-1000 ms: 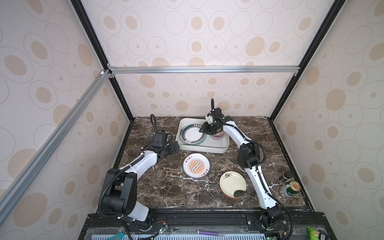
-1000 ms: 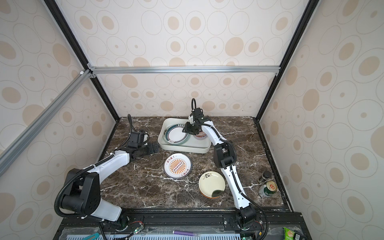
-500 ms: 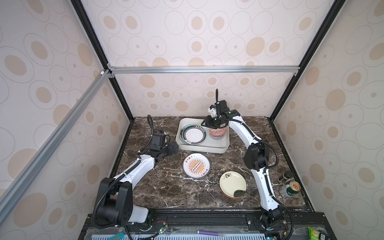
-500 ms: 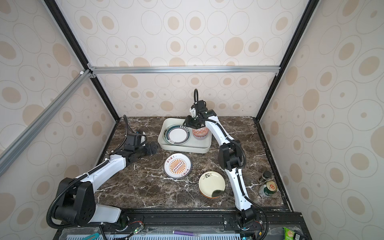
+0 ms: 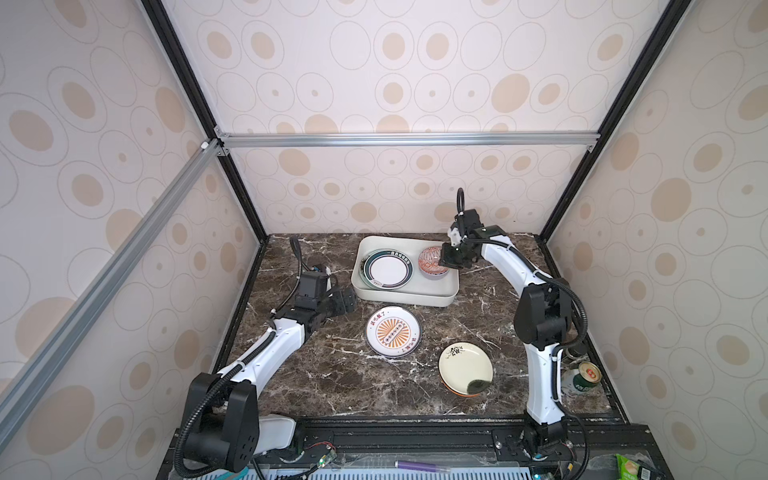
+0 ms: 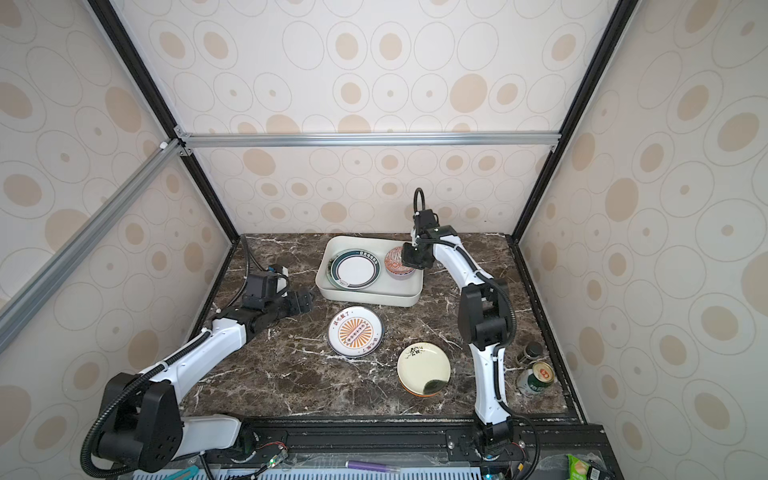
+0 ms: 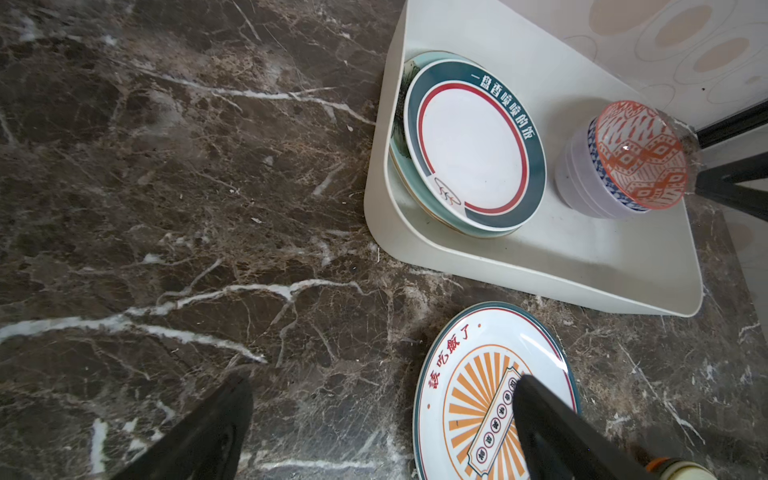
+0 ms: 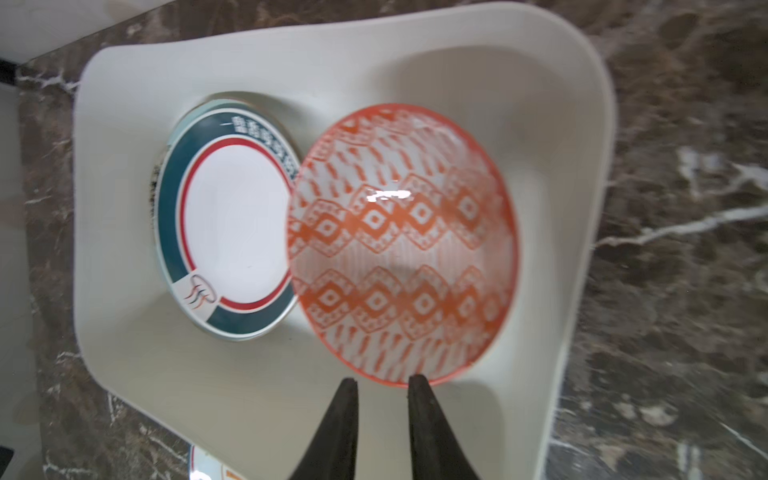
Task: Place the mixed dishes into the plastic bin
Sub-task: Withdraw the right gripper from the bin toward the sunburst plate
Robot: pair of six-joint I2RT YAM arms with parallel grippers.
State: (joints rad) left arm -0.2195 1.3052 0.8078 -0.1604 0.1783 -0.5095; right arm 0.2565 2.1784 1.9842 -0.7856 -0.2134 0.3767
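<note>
The white plastic bin (image 5: 399, 298) (image 6: 365, 300) stands at the back. In it, a green-rimmed plate (image 5: 388, 269) (image 7: 473, 145) lies on a pale teal plate, and a red-white bowl (image 5: 432, 259) (image 8: 403, 245) sits nested in a lavender bowl (image 7: 577, 183). My right gripper (image 5: 451, 259) (image 8: 383, 379) hovers at the bowl's edge, narrowly open and holding nothing. An orange sunburst plate (image 5: 392, 331) (image 7: 478, 395) and a cream floral plate (image 5: 465, 368) lie on the table in front. My left gripper (image 5: 343, 301) (image 7: 378, 382) is wide open and empty, just left of the sunburst plate.
A green drink can (image 5: 582, 378) and a small dark jar (image 6: 530, 353) stand at the right edge beside the right arm's base. An orange rim shows under the floral plate. Patterned walls and black frame posts close in the marble table.
My right gripper has let go of the red-white bowl, which now rests in the lavender bowl, and it has drawn off to the right with its jaws narrowing. The left arm has barely shifted.
</note>
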